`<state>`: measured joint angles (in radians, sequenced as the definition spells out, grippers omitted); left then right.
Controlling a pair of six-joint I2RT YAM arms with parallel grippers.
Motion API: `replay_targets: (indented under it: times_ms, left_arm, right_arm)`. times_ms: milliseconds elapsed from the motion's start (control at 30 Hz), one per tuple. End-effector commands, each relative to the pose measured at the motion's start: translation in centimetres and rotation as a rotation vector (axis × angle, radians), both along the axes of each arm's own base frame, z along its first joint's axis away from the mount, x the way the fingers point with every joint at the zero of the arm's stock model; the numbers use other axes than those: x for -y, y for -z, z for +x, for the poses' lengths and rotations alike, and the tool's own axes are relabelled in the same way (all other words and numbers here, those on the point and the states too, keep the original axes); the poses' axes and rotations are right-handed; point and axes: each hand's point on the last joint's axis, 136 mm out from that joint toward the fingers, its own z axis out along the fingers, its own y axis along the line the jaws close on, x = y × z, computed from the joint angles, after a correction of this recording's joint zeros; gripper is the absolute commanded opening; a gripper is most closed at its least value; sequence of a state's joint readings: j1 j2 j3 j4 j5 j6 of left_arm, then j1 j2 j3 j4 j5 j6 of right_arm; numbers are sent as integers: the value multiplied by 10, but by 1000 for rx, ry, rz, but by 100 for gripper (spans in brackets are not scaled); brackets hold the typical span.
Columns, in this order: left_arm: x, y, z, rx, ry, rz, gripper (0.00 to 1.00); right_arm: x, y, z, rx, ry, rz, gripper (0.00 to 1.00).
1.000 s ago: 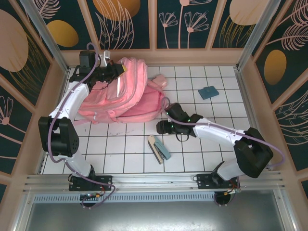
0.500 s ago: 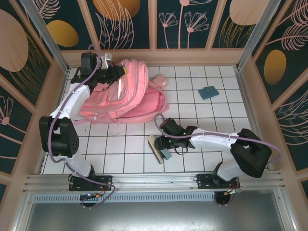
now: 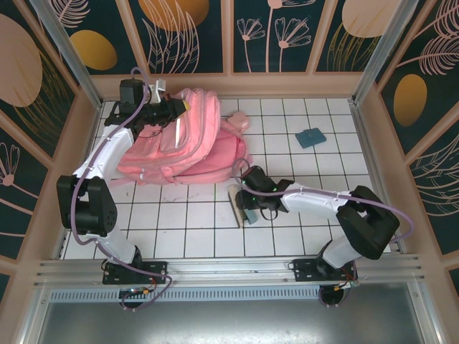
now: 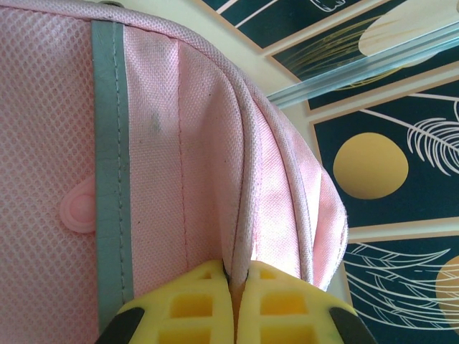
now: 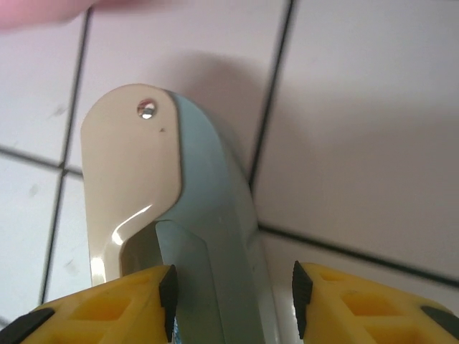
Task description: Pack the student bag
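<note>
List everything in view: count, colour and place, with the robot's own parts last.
student bag: one, pink with pale strips, lying at the far left of the table
small flat item: one, teal blue, far right of the table, apart from the rest
beige and teal object: one, beige top over pale teal, mid-table, just nearer than the student bag
table: one, white tiles with dark lines, under everything
walls: dark with gold and cream plant prints, around the table
left pincer: one, yellow fingers, shut on a fold of the student bag
right pincer: one, yellow fingers, open astride the beige and teal object
</note>
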<state>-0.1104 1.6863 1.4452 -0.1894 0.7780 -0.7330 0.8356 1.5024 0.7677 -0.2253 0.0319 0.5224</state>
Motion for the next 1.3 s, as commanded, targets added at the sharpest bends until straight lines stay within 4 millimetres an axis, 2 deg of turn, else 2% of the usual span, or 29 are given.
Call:
replay_targets:
  times_ms: [0,200,367,567,667,867,933,1000,1033,1133,1267]
  left_arm:
    - [2,-34,-8,123,32,-13,0]
    - [1,-36,-9,130,32,-8,0]
    - [1,-33,-7,129,32,-5,0]
    - [2,-29,-4,123,33,-8,0]
    - [2,-28,-3,121,35,-10,0]
    - [2,-26,-3,118,36,-6,0]
    - [3,-27,-3,120,37,-5,0]
    - [2,-27,-3,120,35,-3,0]
    - [1,-27,-3,121,34,-1,0]
    - [2,-28,-3,123,33,2,0]
    - [-1,-29,0,125,16,7,0]
  right_arm:
    - [46,20,5,-19,31,-195,49]
    - [34,-7,10,16,60,-187,54]
    - [22,-21,-6,12,141,-180,51]
    - [5,-18,-29,-1,179,-180,46]
    - [-5,-6,-39,-39,164,-166,43]
    - [-9,7,-41,-51,160,-196,38]
    - [-9,12,-42,-60,158,-206,32]
    - [-7,14,-42,-63,162,-227,18]
    - [-6,13,-41,-59,165,-234,15]
    - [-6,5,-37,-33,171,-233,9]
    - [-8,-17,-25,21,172,-232,4]
